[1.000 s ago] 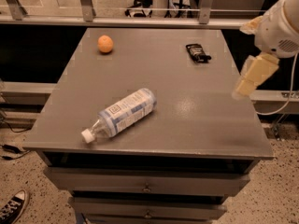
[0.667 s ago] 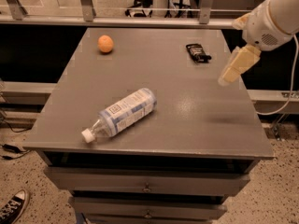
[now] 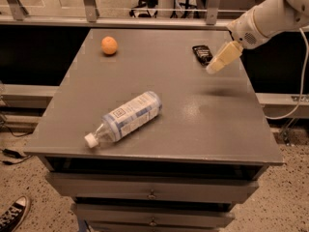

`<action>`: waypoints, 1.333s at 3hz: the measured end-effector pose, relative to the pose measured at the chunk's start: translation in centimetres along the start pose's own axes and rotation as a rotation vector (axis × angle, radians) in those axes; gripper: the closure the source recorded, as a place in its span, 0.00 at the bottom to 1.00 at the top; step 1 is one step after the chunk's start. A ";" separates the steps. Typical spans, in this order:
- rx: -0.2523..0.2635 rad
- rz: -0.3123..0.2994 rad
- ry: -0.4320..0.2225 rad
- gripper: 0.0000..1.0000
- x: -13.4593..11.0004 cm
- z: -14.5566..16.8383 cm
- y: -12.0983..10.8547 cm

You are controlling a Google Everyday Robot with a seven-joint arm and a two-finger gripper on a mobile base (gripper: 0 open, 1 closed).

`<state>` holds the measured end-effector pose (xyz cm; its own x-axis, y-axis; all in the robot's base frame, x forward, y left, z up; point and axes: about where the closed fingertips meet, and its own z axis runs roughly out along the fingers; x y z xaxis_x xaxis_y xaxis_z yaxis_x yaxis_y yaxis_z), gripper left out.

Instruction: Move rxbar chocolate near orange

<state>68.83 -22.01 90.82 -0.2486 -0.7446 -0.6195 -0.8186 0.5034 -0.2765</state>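
The rxbar chocolate is a small flat black wrapper lying at the far right of the grey table. The orange sits at the far left of the table, well apart from the bar. My gripper hangs above the table just right of and in front of the bar, on a white arm reaching in from the upper right. It touches nothing and holds nothing.
A clear plastic bottle with a blue-white label lies on its side in the table's front middle, cap toward the front left. Drawers sit under the table top. A railing runs behind the table. A shoe shows at the bottom left.
The gripper has moved left and toward the far side of the table, from the right edge to just beside the rxbar. The objects have not moved.
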 end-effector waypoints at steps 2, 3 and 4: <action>0.008 0.144 -0.022 0.00 1.1 5.8 -4.1; 0.004 0.183 -0.027 0.16 1.6 6.9 -4.5; -0.001 0.201 -0.041 0.47 1.4 7.4 -4.7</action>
<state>76.18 -22.18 85.78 -0.3857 -0.6110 -0.6913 -0.7554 0.6394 -0.1436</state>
